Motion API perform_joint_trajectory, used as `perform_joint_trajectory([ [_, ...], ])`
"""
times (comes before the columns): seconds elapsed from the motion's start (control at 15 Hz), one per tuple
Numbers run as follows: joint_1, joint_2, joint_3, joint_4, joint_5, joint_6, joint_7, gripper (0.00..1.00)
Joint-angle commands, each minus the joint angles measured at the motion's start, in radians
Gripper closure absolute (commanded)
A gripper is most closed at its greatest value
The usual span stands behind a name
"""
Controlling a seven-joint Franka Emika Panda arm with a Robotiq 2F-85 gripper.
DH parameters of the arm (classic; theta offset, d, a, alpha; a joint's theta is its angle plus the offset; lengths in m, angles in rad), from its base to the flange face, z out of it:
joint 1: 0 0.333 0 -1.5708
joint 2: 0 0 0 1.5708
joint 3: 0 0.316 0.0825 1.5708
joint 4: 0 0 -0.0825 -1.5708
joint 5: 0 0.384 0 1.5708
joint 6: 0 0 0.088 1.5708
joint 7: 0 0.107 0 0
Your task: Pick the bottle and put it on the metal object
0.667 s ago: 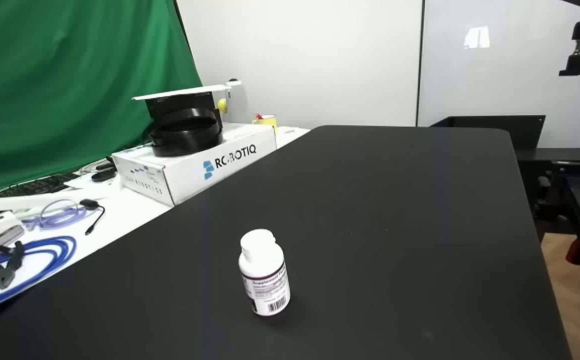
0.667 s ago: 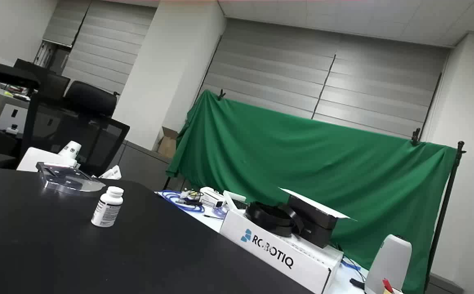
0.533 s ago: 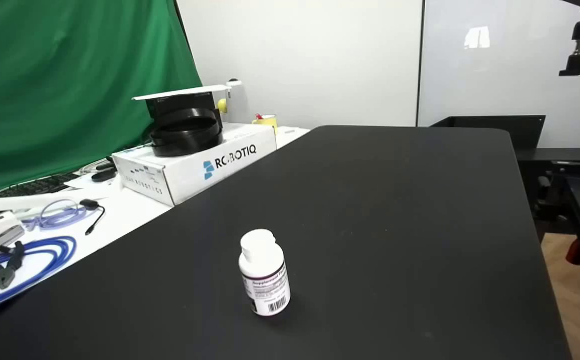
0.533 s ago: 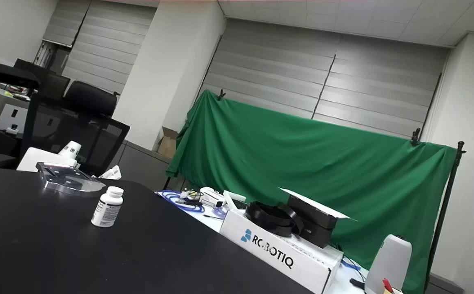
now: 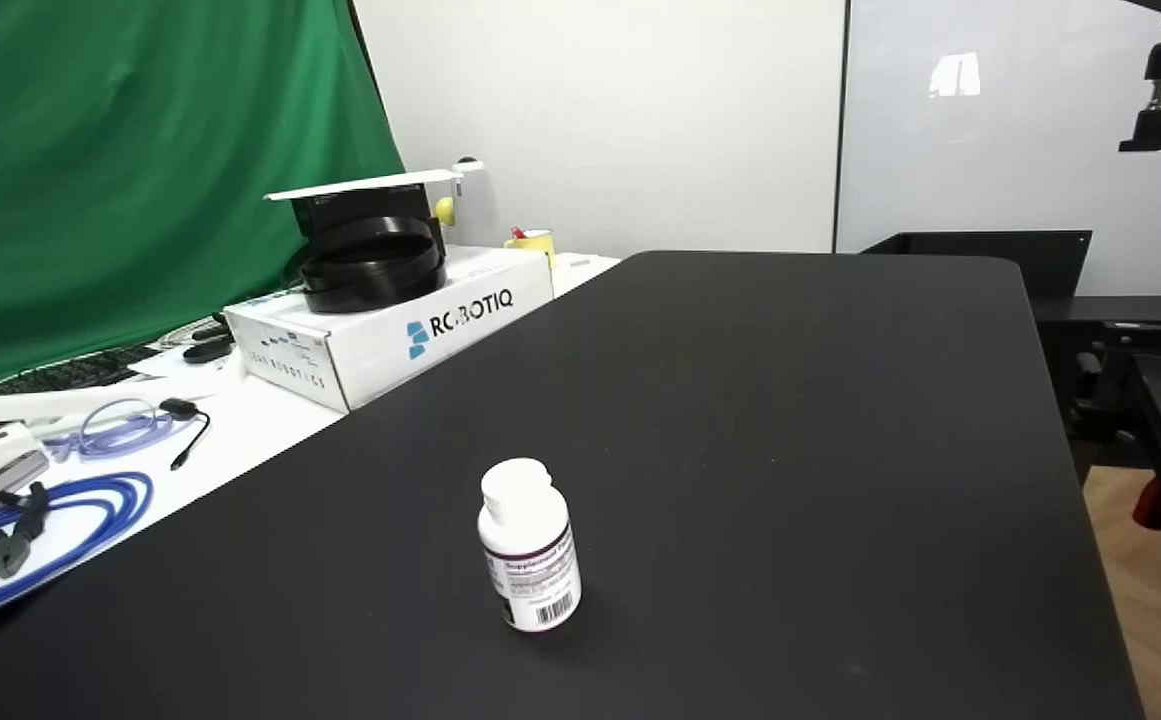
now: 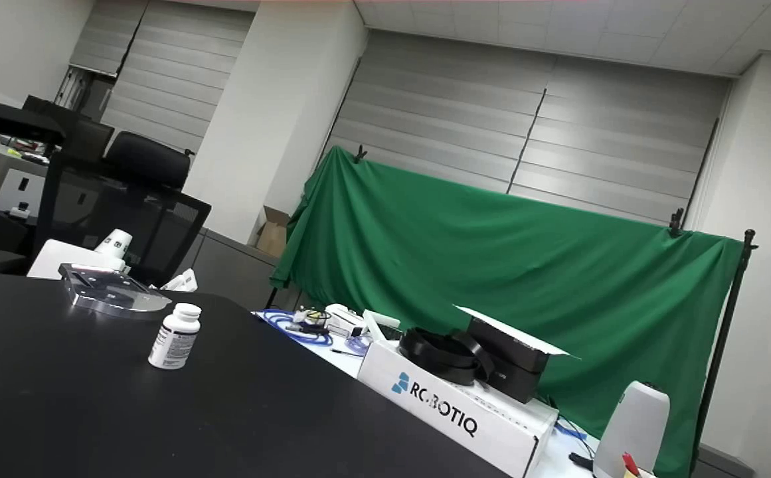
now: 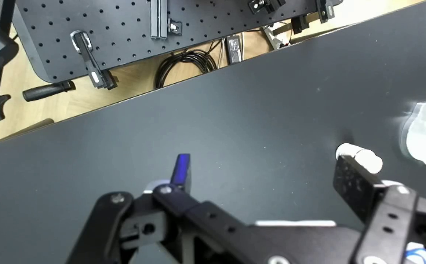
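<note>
Both exterior views: no change visible against the earlier frames. Bottle [image 5: 530, 550] upright on the desk [image 5: 760, 430], same spot, unlifted; for the task, reads as no progress, grasp judged not begun. Wrist view: pincer [image 7: 264, 163] spread wide, holding nothing; bottle partly hidden behind one side of it, not in the gap. Shiny plate [image 6: 113, 290], presumably the metal target, near the bottle, not touching. No earlier wrist frame; pincer motion cannot be compared.
</note>
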Motion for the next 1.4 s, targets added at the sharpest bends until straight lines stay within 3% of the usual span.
perform_joint_trajectory([
  [0.0,-0.015,0.017,0.027,-0.005,0.019,0.034,0.001,0.00],
  [0.4,0.035,0.153,0.185,-0.044,0.124,0.382,0.155,0.00],
  [0.73,0.109,0.372,0.362,0.026,0.150,0.595,0.343,0.00],
  [1.0,0.169,0.539,0.476,0.126,0.100,0.678,0.489,0.00],
  [1.33,0.250,0.670,0.532,0.242,0.078,0.642,0.600,0.00],
])
